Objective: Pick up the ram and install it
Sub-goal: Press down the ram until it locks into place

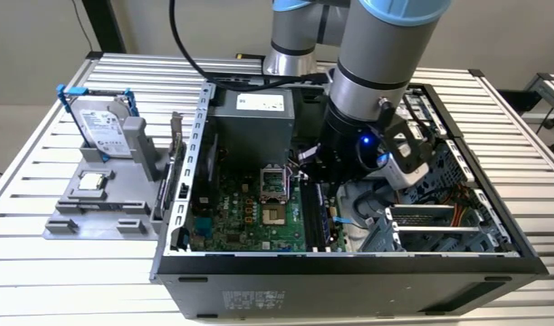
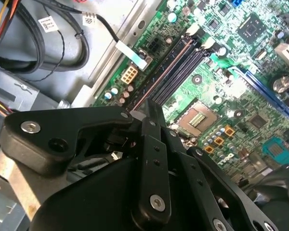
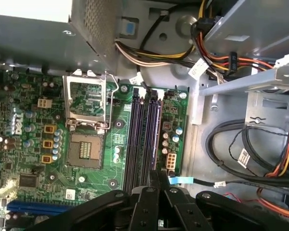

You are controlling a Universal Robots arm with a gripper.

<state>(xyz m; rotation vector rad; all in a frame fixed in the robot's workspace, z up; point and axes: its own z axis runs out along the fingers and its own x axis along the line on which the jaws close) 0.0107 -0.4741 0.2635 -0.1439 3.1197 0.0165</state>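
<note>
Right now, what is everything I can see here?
Computer case: one, black, open, on the slatted table.
Motherboard: one, green, inside the case.
Memory slots: several, dark, beside the processor socket.
Hard drive: one, silver, blue-framed, upright on the grey fixture at the exterior view's left.
Processor chip: one, silver, on that fixture.
Arm: one, grey and blue, reaching into the case.
Tool: one, black, over the memory slots.

ram: I can't make it out between the closed fingers [image 3: 159, 185] | memory slots [image 3: 143, 139]: their 6 o'clock ends hidden behind the gripper [image 3: 158, 179] | arm [image 1: 385, 61]: cut off at 12 o'clock, exterior view
</note>
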